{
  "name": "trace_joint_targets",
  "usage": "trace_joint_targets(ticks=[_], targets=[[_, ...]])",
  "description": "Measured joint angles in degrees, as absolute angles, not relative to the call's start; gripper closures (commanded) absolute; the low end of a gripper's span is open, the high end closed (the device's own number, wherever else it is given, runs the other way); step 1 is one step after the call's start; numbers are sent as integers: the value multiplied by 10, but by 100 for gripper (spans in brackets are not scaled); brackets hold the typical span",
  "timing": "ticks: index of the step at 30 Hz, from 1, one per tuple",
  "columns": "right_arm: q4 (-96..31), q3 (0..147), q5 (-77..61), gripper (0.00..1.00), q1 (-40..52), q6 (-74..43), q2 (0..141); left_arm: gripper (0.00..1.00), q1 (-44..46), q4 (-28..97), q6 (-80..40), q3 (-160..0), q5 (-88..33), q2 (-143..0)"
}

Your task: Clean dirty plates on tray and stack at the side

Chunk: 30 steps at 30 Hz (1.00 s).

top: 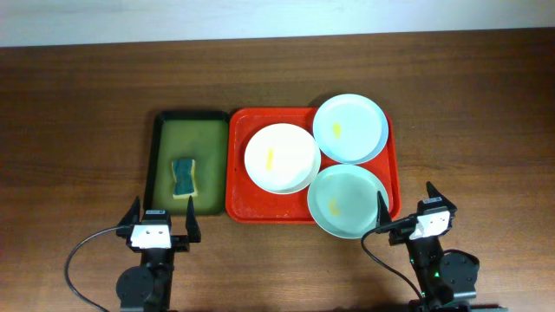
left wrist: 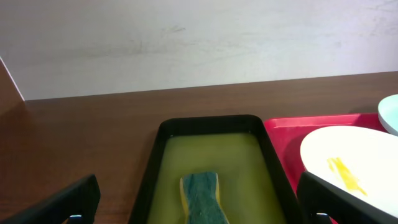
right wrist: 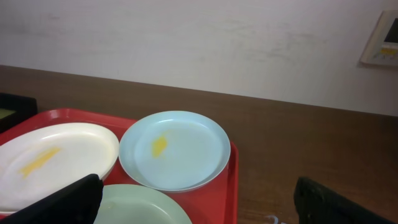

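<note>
The red tray [top: 238, 186] holds three plates, each with a yellow smear: a white plate [top: 280, 158] at its left, a pale blue plate [top: 349, 128] at the back right, a pale green plate [top: 347, 201] at the front right. In the right wrist view I see the white plate [right wrist: 50, 162], the blue plate [right wrist: 174, 149] and the green plate [right wrist: 143, 208]. My left gripper [top: 161, 222] is open and empty, just in front of the dark green tray. My right gripper [top: 406, 208] is open and empty at the red tray's front right corner.
A dark green tray [top: 160, 143] sits left of the red tray, with a green and yellow sponge [top: 183, 177] lying in it; the sponge also shows in the left wrist view [left wrist: 202, 198]. Brown table [top: 78, 130] extends on both sides.
</note>
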<state>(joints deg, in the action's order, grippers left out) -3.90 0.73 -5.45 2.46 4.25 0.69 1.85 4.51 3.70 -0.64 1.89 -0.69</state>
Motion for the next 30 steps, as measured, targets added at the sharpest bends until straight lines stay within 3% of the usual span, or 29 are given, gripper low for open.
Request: trace_joint_targets(ticks=[10, 14, 18, 21, 27, 28, 29, 30], targets=[[-39, 7, -55, 1, 25, 43, 7, 0, 18, 44, 37, -7, -36, -7], [-39, 7, -55, 1, 25, 43, 7, 1, 18, 210, 37, -82, -98, -9], [-39, 7, -55, 1, 25, 43, 7, 1, 18, 287, 37, -220, -117, -47], [-39, 7, -55, 1, 25, 43, 10, 1, 18, 312, 37, -352, -138, -171], [-39, 7, -55, 1, 25, 43, 10, 1, 18, 608, 37, -668, -149, -516], [-39, 7, -55, 1, 25, 43, 10, 10, 18, 618, 37, -707, -150, -565], [-39, 7, -55, 1, 25, 43, 10, 58, 18, 618, 37, -728, -152, -610], [-39, 7, -55, 1, 25, 43, 10, 99, 18, 617, 39, -733, -155, -637]])
